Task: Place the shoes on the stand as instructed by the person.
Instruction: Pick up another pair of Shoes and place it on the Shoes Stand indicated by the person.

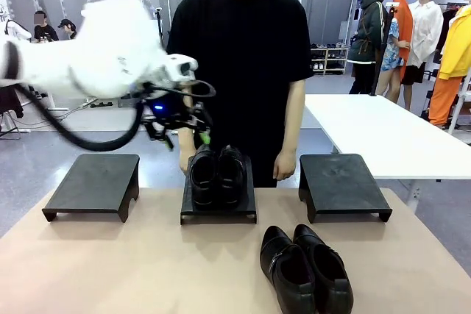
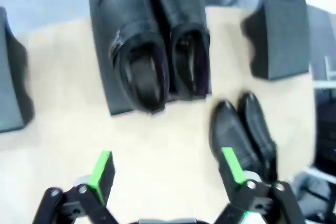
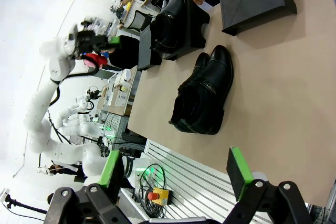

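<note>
- Tan tabletop (image 1: 132, 270): carries three black stands in a row along its far edge.
- Person (image 1: 243, 56): stands at the far edge, directly behind the middle stand (image 1: 218, 215), arms hanging down.
- Left stand (image 1: 94, 182) and right stand (image 1: 342, 182): tops bare.
- First pair (image 1: 216, 174) of shoes: side by side on the middle stand, heels toward the near edge.
- Second pair (image 1: 305, 270) of shoes: on the tabletop at the near edge, right of centre, toes toward the far edge.
- Left gripper (image 2: 167, 166): jaws spread wide, empty, raised above the middle stand, touching nothing.
- Right gripper (image 3: 176, 169): jaws spread wide, empty, held off the tabletop, second pair ahead of it.
</note>
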